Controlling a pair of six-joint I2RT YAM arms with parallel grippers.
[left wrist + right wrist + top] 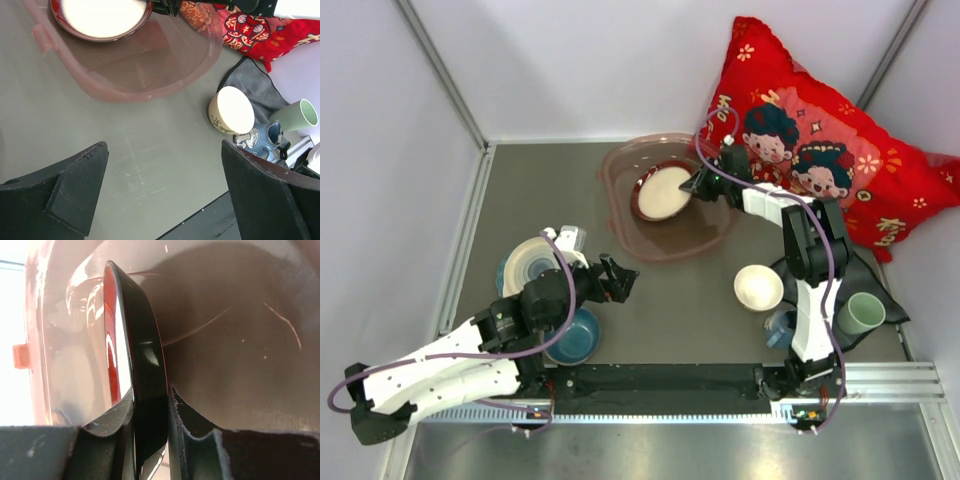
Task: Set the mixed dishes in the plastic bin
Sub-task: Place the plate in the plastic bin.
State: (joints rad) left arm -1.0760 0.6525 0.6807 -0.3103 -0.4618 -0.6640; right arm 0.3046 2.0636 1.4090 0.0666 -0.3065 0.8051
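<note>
- Hovering above bare table at eight o'clock, the left gripper [617,280] has its jaws spread wide and holds nothing; the blue bowl [582,338] sits beneath its arm.
- The cream-white bowl [758,288] stands at four o'clock, with the pale green cup [863,312] further right.
- At twelve o'clock, the right gripper [698,186] has its jaws pinched tight on the rim of a dark-rimmed plate [663,192], held inside the plastic bin [682,238].

A red cartoon-print pillow [820,130] stands tilted in the far right corner of the grey worktop [520,200], leaning back toward the corner. A dark grey cloth [870,275] lies rumpled along the right edge, nearer than the pillow and right up against its lower edge.
</note>
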